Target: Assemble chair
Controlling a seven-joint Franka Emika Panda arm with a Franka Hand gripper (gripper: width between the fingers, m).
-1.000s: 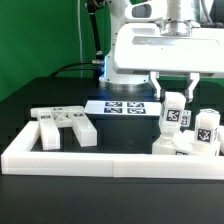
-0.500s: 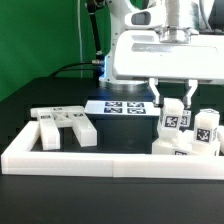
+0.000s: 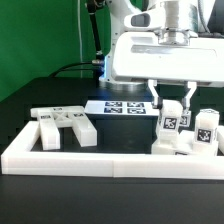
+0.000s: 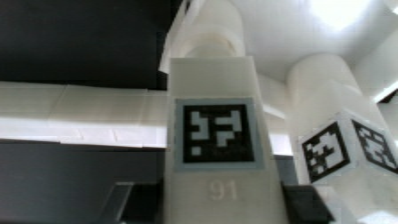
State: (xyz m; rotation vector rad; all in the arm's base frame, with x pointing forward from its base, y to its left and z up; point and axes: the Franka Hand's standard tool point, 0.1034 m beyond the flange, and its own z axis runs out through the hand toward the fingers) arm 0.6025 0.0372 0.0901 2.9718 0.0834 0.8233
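My gripper [image 3: 172,98] is shut on the top of an upright white chair post [image 3: 172,120] that bears a square tag. The post stands on a blocky white chair piece [image 3: 186,148] at the exterior view's right. Just beside it stands a second tagged post [image 3: 206,128]. In the wrist view the held post [image 4: 217,120] fills the middle between the dark fingers [image 4: 128,198], with my gripper [image 4: 217,205] around its end and the second post [image 4: 338,110] alongside. More loose white chair parts [image 3: 62,125] lie at the exterior view's left.
A low white border wall [image 3: 100,158] runs along the front and up the left side. The marker board [image 3: 125,107] lies flat behind the parts. The robot's white base [image 3: 150,55] stands at the back, with black cables to its left.
My gripper has come down a little with the post in it, and the post now sits lower beside the second post. The other parts have not moved.
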